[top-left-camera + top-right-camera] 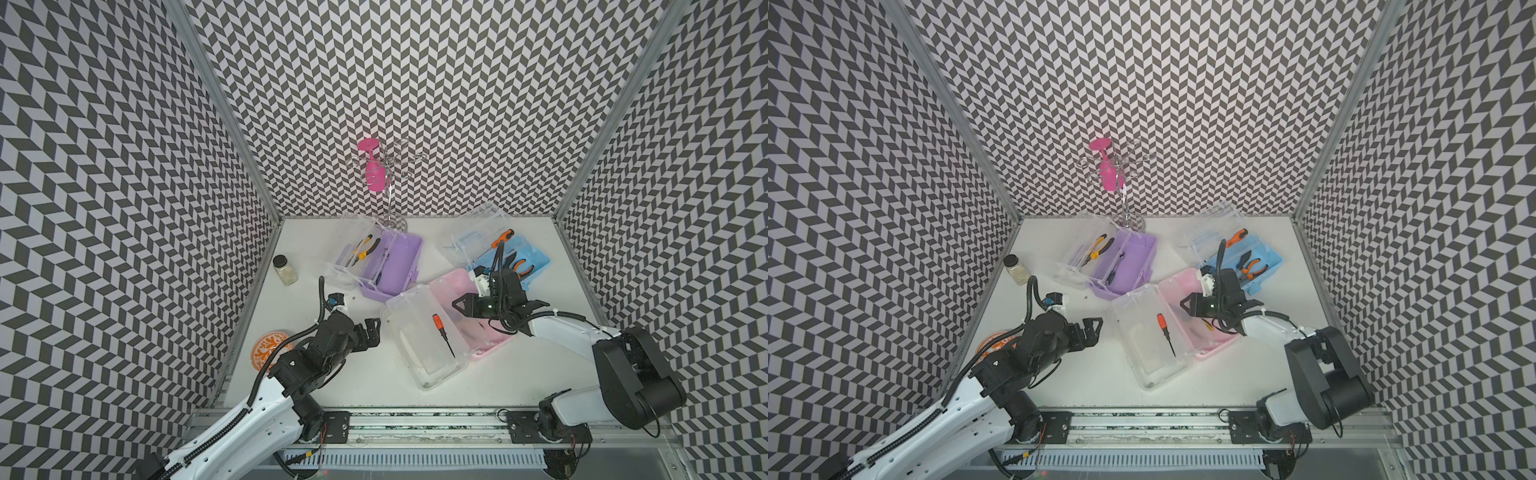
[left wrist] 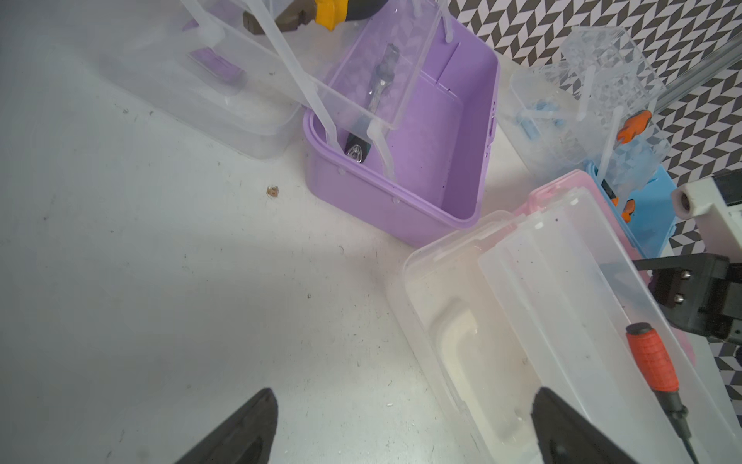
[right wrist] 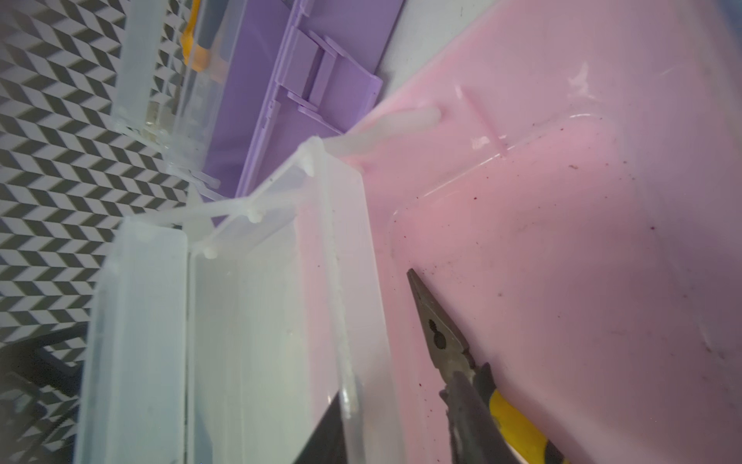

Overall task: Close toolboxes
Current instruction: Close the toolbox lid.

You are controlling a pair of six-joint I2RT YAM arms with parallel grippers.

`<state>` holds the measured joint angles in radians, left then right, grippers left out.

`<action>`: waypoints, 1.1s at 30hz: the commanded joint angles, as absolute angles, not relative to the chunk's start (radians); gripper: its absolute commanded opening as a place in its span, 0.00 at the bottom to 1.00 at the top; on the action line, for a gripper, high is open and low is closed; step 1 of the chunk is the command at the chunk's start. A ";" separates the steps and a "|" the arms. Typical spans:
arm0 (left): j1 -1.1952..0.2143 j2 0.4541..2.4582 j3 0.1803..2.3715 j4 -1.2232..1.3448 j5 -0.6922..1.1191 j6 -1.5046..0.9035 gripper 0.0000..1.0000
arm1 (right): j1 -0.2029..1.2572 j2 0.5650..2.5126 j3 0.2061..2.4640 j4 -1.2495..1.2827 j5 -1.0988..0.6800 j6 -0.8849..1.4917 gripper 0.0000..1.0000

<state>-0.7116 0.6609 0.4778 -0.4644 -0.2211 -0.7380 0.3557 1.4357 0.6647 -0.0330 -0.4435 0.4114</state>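
Note:
All three toolboxes stand open in both top views. The purple one point(image 1: 397, 266) point(image 1: 1129, 262) is at the back middle and the light blue one point(image 1: 540, 262) point(image 1: 1271, 257) at the back right. The pink one point(image 1: 451, 282) point(image 1: 1183, 282) is in the centre; its clear lid point(image 1: 424, 357) point(image 2: 461, 321) lies flat toward the front left, with a clear tray and an orange-handled screwdriver point(image 1: 442, 334) on it. My right gripper point(image 1: 457, 305) point(image 3: 395, 387) hangs over the pink base, open, its fingers either side of the clear tray's wall. My left gripper point(image 1: 372, 328) point(image 2: 403, 391) is open just left of the lid.
Yellow-handled pliers point(image 3: 437, 333) lie in the pink base by my right finger. A glass jar point(image 1: 285, 269) stands at the left wall, with an orange patterned disc point(image 1: 266, 349) nearer the front. A metal stand point(image 1: 395, 222) holding a pink glass point(image 1: 374, 170) is behind the purple box.

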 commanded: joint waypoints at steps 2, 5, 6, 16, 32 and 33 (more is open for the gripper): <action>-0.715 0.697 0.459 -0.372 -0.188 -0.757 0.99 | 0.354 1.377 0.688 -0.158 -0.329 0.359 0.50; -0.715 0.719 0.451 -0.340 -0.180 -0.752 0.99 | 0.357 1.335 0.714 -0.226 -0.262 0.320 0.60; -0.714 0.727 0.448 -0.330 -0.174 -0.751 0.99 | 0.357 1.321 0.723 -0.247 -0.239 0.310 0.64; -0.714 0.767 0.373 -0.212 -0.097 -0.794 0.99 | 0.363 1.242 0.779 -0.360 -0.124 0.255 0.88; -0.715 0.795 0.295 -0.066 -0.035 -0.815 0.99 | 0.362 1.194 0.650 -0.317 -0.143 0.347 0.99; -0.715 0.801 0.293 -0.056 -0.036 -0.812 0.99 | 0.362 1.191 0.640 -0.307 -0.170 0.348 0.99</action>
<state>-0.7120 0.7925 0.3012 -0.1246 -0.0471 -0.8055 0.3569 1.2106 0.6743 -0.3420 -0.0963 0.3256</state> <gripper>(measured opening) 0.994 0.996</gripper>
